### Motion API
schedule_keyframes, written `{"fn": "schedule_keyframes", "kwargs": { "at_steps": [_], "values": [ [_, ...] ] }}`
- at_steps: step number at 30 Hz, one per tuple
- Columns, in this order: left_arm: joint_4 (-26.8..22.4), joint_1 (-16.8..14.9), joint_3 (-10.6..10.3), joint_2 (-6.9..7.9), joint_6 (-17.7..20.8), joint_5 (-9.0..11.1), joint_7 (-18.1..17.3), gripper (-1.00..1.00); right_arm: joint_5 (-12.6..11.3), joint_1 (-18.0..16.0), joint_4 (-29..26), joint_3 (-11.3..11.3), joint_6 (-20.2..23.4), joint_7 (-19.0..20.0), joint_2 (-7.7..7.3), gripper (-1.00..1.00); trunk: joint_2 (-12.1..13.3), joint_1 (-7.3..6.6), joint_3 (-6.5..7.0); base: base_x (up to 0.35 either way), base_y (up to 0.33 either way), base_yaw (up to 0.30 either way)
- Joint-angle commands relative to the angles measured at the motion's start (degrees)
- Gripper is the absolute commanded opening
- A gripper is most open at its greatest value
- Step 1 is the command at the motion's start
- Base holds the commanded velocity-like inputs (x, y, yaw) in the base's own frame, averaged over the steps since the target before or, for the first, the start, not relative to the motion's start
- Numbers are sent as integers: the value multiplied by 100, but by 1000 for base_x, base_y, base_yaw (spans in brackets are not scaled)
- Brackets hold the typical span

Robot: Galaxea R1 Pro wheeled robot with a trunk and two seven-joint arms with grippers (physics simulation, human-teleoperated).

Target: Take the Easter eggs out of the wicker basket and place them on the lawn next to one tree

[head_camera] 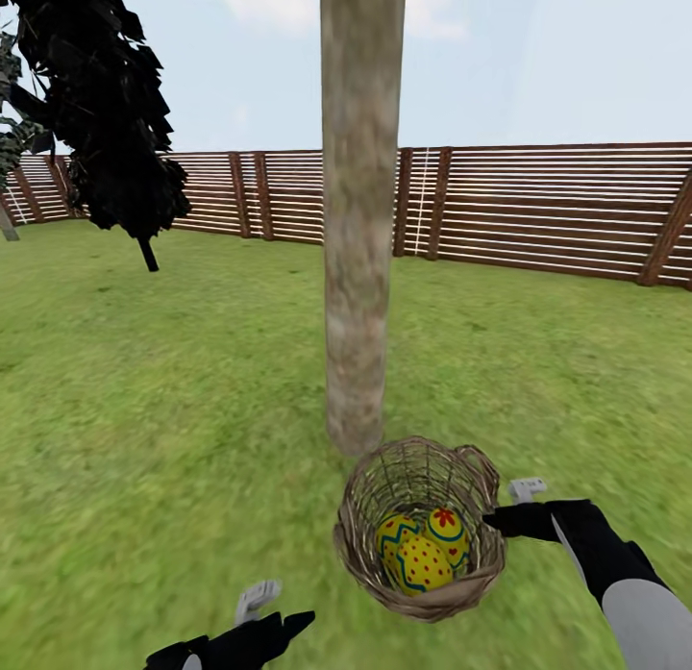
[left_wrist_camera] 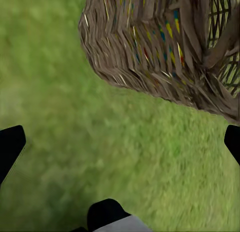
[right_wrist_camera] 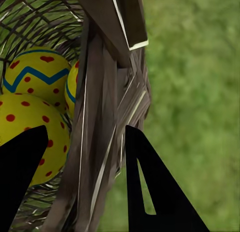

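The wicker basket [head_camera: 361, 497] hangs tilted close in front of the pale tree trunk [head_camera: 358, 218] on the lawn [head_camera: 144, 382]. Three yellow Easter eggs lie inside it: a dotted one [head_camera: 424, 564], a flower-marked one [head_camera: 448, 533] and a zigzag one [head_camera: 392, 533]. My right gripper [head_camera: 495, 521] is shut on the basket's right rim [right_wrist_camera: 100, 117], one finger inside by the eggs [right_wrist_camera: 35, 74] and one outside. My left gripper [head_camera: 288, 620] is open and empty, low at the basket's left. The left wrist view shows the basket's woven wall [left_wrist_camera: 150, 52] ahead of the left gripper [left_wrist_camera: 120, 142].
A brown slat fence [head_camera: 538, 209] closes the lawn behind the tree. A dark cypress-like tree [head_camera: 106, 103] stands at the far left. Open grass spreads left and right of the trunk.
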Motion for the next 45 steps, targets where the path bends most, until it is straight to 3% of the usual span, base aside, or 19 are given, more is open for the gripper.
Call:
{"fn": "schedule_keyframes", "kwargs": {
  "at_steps": [1, 21, 27, 29, 33, 45],
  "values": [
    [-4, -2, 3, 2, 41, 42, 7, 100, 48, -5, 17, -32, 3, 52, 5, -100, -2, 3, -5, 341, 0, 0],
    [12, -2, -4, -7, 24, 42, 23, 100, 46, -5, 160, -26, -12, 49, 5, -100, -2, 3, -5, 283, -47, 0],
    [8, -2, 3, -5, 31, 42, 24, 100, 56, -5, 470, -45, -34, 3, 167, -100, -2, 3, -5, 2, 0, 0],
    [10, -2, 3, -5, 32, 42, 18, 100, 57, -5, 658, -30, -331, -142, 178, -100, -2, 3, -5, 0, 0, 0],
    [9, -2, 3, -3, 33, 39, 13, 100, 49, -5, 993, -18, -686, -555, 181, -100, -163, 91, -77, 0, 0, 0],
    [5, -2, 10, 13, 33, 38, -19, 100, 39, -5, 1020, -22, -715, -600, 185, -100, -644, 354, -293, 0, 0, 0]
  ]
}}
